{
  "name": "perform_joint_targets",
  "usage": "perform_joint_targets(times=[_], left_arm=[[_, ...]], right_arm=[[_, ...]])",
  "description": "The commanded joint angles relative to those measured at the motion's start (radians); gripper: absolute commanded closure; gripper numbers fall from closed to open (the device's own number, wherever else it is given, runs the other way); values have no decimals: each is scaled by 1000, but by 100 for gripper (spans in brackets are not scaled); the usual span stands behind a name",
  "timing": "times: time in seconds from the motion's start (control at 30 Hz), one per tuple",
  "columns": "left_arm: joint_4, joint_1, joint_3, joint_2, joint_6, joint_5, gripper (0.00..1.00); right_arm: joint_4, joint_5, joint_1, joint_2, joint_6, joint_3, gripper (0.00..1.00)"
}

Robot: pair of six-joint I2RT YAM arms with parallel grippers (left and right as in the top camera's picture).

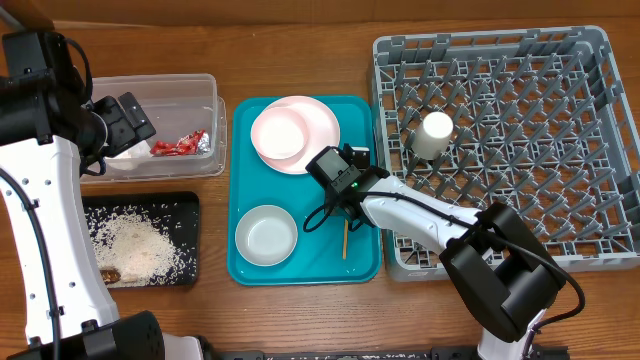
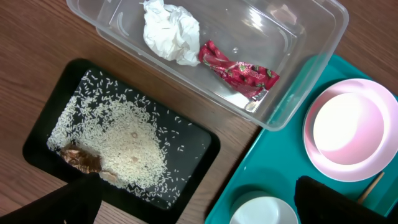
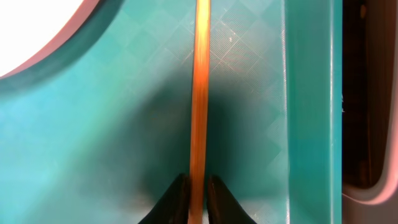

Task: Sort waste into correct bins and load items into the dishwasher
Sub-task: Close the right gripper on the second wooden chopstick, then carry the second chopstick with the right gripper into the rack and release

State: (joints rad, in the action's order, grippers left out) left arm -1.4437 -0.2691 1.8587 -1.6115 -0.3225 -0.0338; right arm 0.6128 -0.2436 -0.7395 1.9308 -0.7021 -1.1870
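Observation:
My right gripper [image 3: 198, 193] is slightly open around a thin wooden chopstick [image 3: 200, 93] that lies on the teal tray [image 3: 93, 143]; overhead it sits low over the tray's right side [image 1: 345, 203], with the chopstick [image 1: 345, 241] pointing toward the front. My left gripper [image 2: 199, 208] is open and empty, and overhead it hovers over the clear tub [image 1: 135, 125]. The tub [image 2: 298, 37] holds the crumpled white napkin [image 2: 169, 32] and the red wrapper [image 2: 239, 71]. The black tray [image 2: 199, 140] holds rice scraps [image 2: 127, 149]. A white cup [image 1: 434, 135] stands in the grey dish rack [image 1: 560, 120].
On the teal tray [image 1: 360, 262] a pink plate [image 1: 322, 125] carries a pale bowl [image 1: 279, 133], and a second bowl [image 1: 267, 235] sits at the front left. A brown scrap [image 2: 81, 158] lies in the black tray's corner. The rack's wall borders the tray's right edge.

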Motion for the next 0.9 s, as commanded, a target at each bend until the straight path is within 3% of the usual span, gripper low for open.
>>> perform_joint_targets(times=[0.0, 0.07, 0.17, 0.4, 0.73, 0.87], left_arm=[[1, -5, 0, -5, -14, 7, 0], [1, -5, 0, -5, -14, 7, 0], [1, -5, 0, -5, -14, 7, 0], [1, -5, 0, -5, -14, 7, 0], [1, -5, 0, -5, -14, 7, 0], [1, -5, 0, -5, -14, 7, 0]], right_arm=[[-6, -14, 0, 23, 2, 10, 82], [-10, -14, 0, 33, 2, 10, 77], [-13, -13, 0, 40, 2, 10, 76], [-13, 16, 0, 39, 2, 8, 96], [9, 28, 5, -26, 3, -29, 96], [11, -71, 24, -108, 58, -74, 96]])
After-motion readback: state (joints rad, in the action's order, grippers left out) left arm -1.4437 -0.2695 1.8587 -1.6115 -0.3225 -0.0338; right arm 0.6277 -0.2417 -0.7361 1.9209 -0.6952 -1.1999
